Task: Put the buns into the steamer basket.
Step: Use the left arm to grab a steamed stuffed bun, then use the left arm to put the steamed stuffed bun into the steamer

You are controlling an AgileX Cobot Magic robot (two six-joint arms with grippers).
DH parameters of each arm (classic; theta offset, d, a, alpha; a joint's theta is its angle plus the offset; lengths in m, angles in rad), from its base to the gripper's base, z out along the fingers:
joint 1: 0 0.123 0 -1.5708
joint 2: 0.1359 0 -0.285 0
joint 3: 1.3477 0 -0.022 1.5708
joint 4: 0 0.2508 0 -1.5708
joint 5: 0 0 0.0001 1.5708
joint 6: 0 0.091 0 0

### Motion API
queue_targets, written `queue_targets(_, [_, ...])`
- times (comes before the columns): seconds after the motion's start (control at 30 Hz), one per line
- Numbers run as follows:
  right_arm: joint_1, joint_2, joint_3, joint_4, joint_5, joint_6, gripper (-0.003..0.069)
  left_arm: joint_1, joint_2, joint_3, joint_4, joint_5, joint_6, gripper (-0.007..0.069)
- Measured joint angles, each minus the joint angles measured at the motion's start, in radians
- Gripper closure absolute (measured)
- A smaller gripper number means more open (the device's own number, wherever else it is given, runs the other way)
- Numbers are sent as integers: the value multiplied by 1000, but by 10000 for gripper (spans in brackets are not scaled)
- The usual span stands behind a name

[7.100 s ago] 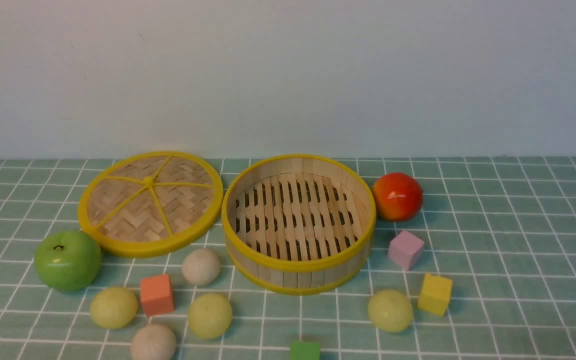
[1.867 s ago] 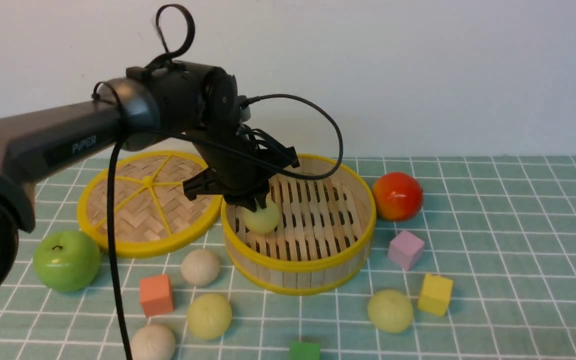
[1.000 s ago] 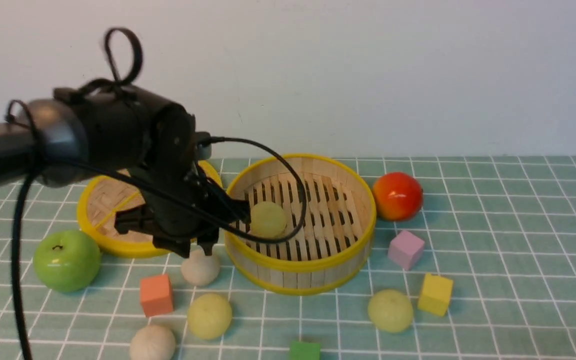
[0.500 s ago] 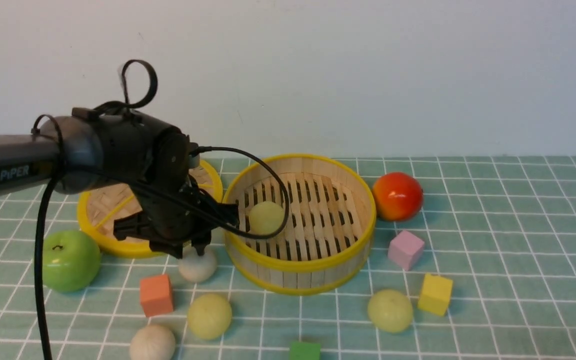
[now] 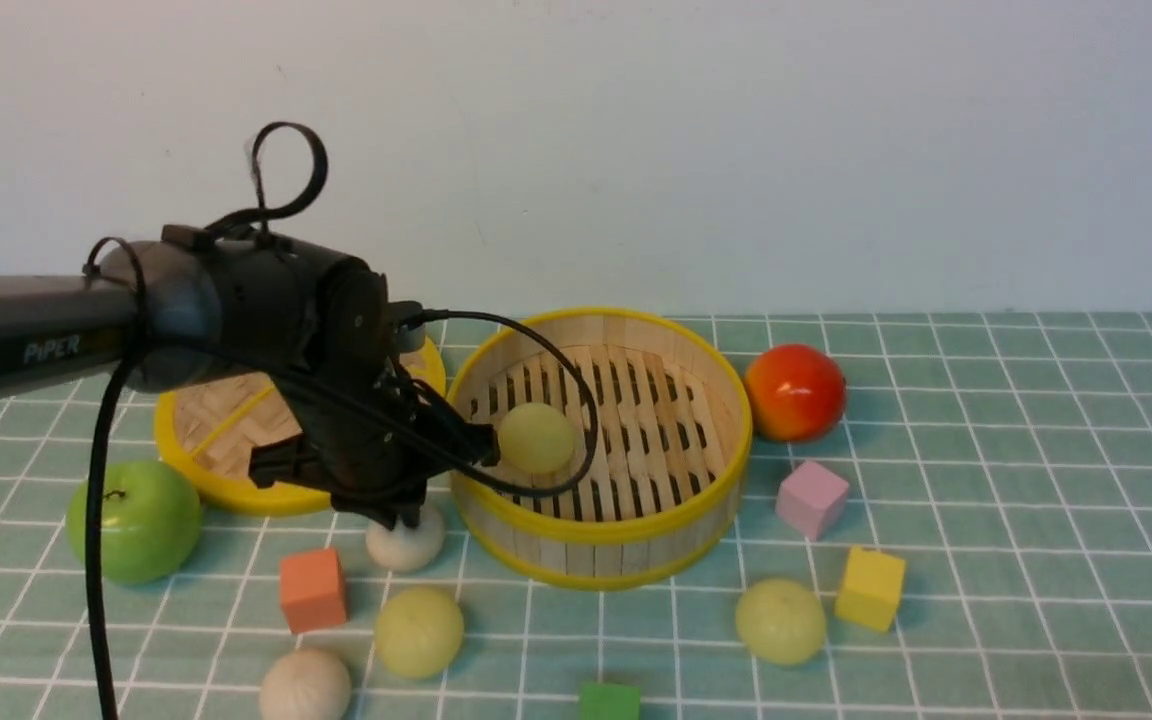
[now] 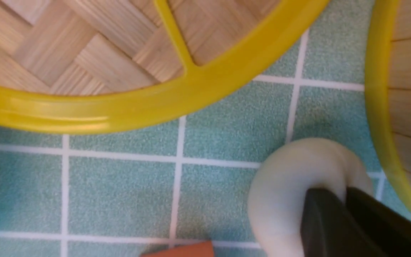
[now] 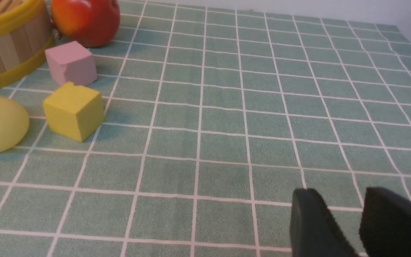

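— Inside the steamer basket [image 5: 596,535] sits one pale green bun [image 5: 536,438]; the other four lie out on the cloth [image 5: 986,450]
— Which goes next?
— Likely the off-white bun [image 5: 404,545] just beside the basket wall: the left gripper [image 5: 398,512] has its jaws pinched together into its top (it dents like dough), not yet lifted
— And the rest?
— A near green bun [image 5: 419,632], a right-side green bun [image 5: 781,621], a front white bun [image 5: 305,686]. The right gripper [image 7: 344,210] sits well apart, jaws parted, holding nothing

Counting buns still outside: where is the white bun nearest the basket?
In the front view the white bun lies just left of the steamer basket, in front of the lid, with the left gripper pinched on its top.
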Motion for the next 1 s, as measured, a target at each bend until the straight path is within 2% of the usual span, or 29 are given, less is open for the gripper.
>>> queue_targets(0.2, [0,0,0,0,0,0,421,0,-80,-129,3,102,9,631])
queue_targets(0.37, [0,0,0,0,0,0,421,-26,-98,-306,-41,63,59,631])
queue_targets(0.53, [0,0,0,0,0,0,421,-70,24,-440,-101,5,84,631])
queue_targets(0.73, [0,0,0,0,0,0,421,-71,238,-601,-116,17,84,627])
queue_targets(1.0, [0,0,0,0,0,0,421,-71,352,-650,-106,-8,54,580])
